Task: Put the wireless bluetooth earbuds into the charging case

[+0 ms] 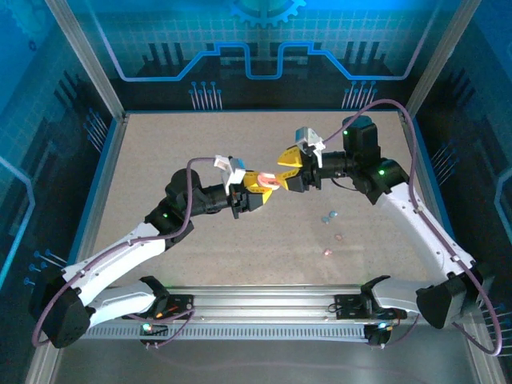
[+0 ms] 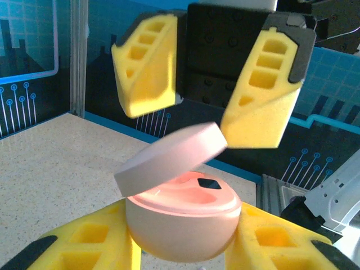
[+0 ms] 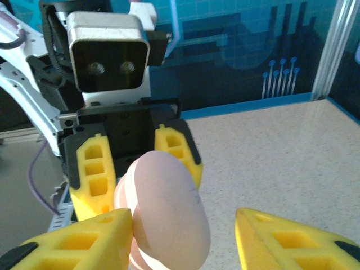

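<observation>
Speckled beige desk (image 1: 160, 152) inside a blue-lit cage with circuit-print walls. Across it, two white arms reaching inward from the bottom corners of the top view, meeting just above mid-frame.

Left pincer (image 1: 256, 194) pinching a rounded pink charging case (image 2: 181, 222) by its lower half, clear of the desk. Lid (image 2: 169, 158) half raised — high edge toward the right of the left wrist view, low edge at the left, an inner well with a dark mark exposed beneath.

Right pincer (image 1: 283, 168) spread wide, facing the case from the upper right. One yellow foam finger (image 2: 260, 95) touching or just beside the lid's raised edge, the other apart from it. Probably midway through prying the lid fully open.

Wireless bluetooth earbuds (image 1: 330, 216) loose on the desk, lower right of the two pincers in the top view — a pale blue pair close together, two pinkish ones further down. None seen in the exposed well. Nearer the right arm, so likely a downward, rightward reach for that spread pincer. Too small to tell any long axis.
</observation>
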`<state>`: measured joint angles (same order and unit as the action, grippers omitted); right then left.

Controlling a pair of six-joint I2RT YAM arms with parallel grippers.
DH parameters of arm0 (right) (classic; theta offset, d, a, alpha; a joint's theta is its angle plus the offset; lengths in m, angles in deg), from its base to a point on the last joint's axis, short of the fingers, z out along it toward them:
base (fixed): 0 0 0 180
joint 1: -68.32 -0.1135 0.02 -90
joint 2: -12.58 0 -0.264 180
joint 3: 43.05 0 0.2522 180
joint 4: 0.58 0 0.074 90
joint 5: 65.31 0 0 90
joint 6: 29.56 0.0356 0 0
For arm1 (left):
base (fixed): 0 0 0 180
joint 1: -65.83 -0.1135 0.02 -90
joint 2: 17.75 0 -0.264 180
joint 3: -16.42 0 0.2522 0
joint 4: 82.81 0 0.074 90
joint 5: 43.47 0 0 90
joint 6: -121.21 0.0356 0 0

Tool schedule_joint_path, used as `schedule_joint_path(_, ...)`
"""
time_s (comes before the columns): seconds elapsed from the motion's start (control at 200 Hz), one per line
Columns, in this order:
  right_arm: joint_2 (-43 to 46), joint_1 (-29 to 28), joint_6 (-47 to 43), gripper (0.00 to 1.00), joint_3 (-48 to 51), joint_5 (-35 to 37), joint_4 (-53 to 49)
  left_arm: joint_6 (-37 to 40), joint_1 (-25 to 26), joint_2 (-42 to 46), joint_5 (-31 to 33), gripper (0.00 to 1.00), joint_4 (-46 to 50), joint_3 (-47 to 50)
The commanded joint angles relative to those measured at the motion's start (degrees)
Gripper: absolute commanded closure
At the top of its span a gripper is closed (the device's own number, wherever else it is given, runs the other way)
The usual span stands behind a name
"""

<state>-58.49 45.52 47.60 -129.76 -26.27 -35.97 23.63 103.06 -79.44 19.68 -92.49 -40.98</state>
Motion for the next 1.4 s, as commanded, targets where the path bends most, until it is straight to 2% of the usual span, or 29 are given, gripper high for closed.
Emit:
schedule_joint_path(0.0, 0.25, 0.38, 1.20, 0.49, 1.40, 5.61, 3.47, -0.50, 0.87, 0.12, -4.37, 0.72, -4.11, 0.33)
schedule_joint_path(0.23, 1.26, 0.40, 2.12, 0.49, 1.84, 7.21, 4.74, -1.18, 0.87, -0.17, -4.44, 0.71, -4.46, 0.40)
schedule_joint_path(0.38, 1.82, 0.25, -0.24, 0.49, 1.27, 1.56, 3.10, -1.28, 0.91, -0.18, -4.31, 0.71, -4.92, 0.74)
schedule_joint_path(0.755, -3.11, -2.46, -5.30, 0.68, -5.00, -1.67, -4.92, -1.70, 1.00, -0.43, -5.52, 0.70, -5.66, 0.85)
schedule_joint_path(0.83, -3.13, -2.68, -5.51, 0.79, -5.21, -1.67, -5.04, -1.46, 1.00, -0.34, -5.08, 0.69, -5.24, 0.93)
schedule_joint_path(0.865, -3.12, -2.75, -5.62, 0.81, -5.45, -1.30, -5.28, -1.43, 0.98, -0.30, -4.74, 0.68, -5.11, 1.06)
schedule_joint_path(0.936, -3.13, -2.75, -6.41, 0.87, -5.88, -0.97, -6.50, -1.15, 0.99, -0.19, -3.93, 0.64, -4.70, 1.24)
schedule_joint_path(1.026, -3.10, -3.02, -7.08, 0.90, -6.15, -0.26, -7.40, -0.75, 1.00, -0.35, -2.73, 0.57, -3.79, 1.27)
schedule_joint_path(1.211, -2.48, -4.97, -8.98, 0.91, -5.72, 6.29, -8.16, 0.12, 1.07, -1.06, -2.31, 0.44, -1.63, -0.03)
schedule_joint_path(1.396, -1.88, -6.54, -10.27, 0.92, -5.35, 10.81, -8.70, 1.32, 1.20, -1.69, -1.77, 0.37, 0.82, -0.86)
